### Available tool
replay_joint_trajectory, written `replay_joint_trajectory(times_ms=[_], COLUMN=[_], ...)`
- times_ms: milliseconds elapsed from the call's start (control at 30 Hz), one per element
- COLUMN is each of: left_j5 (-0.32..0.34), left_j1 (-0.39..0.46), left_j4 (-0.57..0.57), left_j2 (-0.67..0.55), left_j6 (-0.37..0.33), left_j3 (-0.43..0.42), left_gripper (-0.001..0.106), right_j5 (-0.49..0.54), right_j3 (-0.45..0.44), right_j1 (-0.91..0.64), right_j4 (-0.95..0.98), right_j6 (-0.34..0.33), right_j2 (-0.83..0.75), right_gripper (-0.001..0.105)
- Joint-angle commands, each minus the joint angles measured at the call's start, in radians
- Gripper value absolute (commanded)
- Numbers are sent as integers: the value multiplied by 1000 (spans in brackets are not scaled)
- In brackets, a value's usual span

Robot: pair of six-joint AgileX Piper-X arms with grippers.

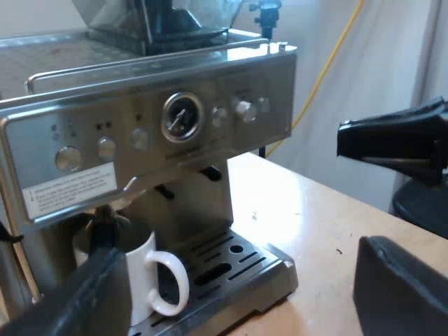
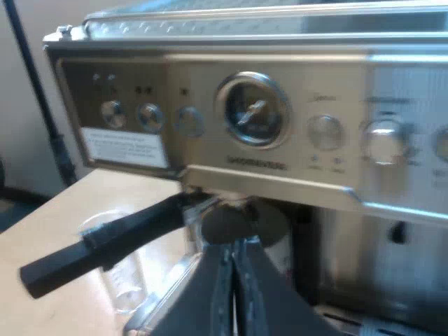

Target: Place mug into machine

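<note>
The white mug [image 1: 143, 269] stands upright on the espresso machine's [image 1: 175, 150] drip tray [image 1: 238, 269], under the front panel, its handle pointing to the right in my left wrist view. My left gripper [image 1: 245, 297] is open wide with nothing between its fingers; one finger [image 1: 91, 294] shows just in front of the mug, the other [image 1: 399, 290] over the bare table. My right gripper [image 2: 234, 280] is shut and holds nothing, pointing at the espresso machine's [image 2: 259, 112] front below the pressure gauge. The metal holder [image 2: 231, 220] is locked in there, its dark handle [image 2: 105, 241] sticking out.
A bean hopper [image 1: 154, 17] sits on the machine's top. A measuring glass [image 2: 119, 273] stands on the table under the holder's handle. A black arm part [image 1: 392, 140] hangs over the wooden table [image 1: 315, 217] beside the machine. A yellow cable runs down the wall behind.
</note>
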Motion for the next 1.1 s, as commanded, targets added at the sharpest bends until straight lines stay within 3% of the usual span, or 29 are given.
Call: replay_joint_trajectory(times_ms=[33, 367, 500, 700, 1100], left_j5=[-15, -1, 2, 30, 36], left_j1=[3, 3, 3, 3, 3], left_j4=[-28, -149, -188, -192, -192], left_j2=[37, 219, 259, 262, 262], left_j6=[-6, -6, -6, -6, -16], left_j3=[-4, -4, -4, -4, -4], left_gripper=[68, 68, 68, 68, 68], right_j5=[-16, -18, -76, -144, -131], right_j3=[-48, -199, -253, -327, -449], right_j1=[0, -5, -42, -98, -112], right_j4=[-6, -6, -6, -6, -7], right_j6=[-13, -47, -49, -51, -58], right_j2=[47, 259, 324, 390, 538], right_gripper=[0, 0, 0, 0, 0])
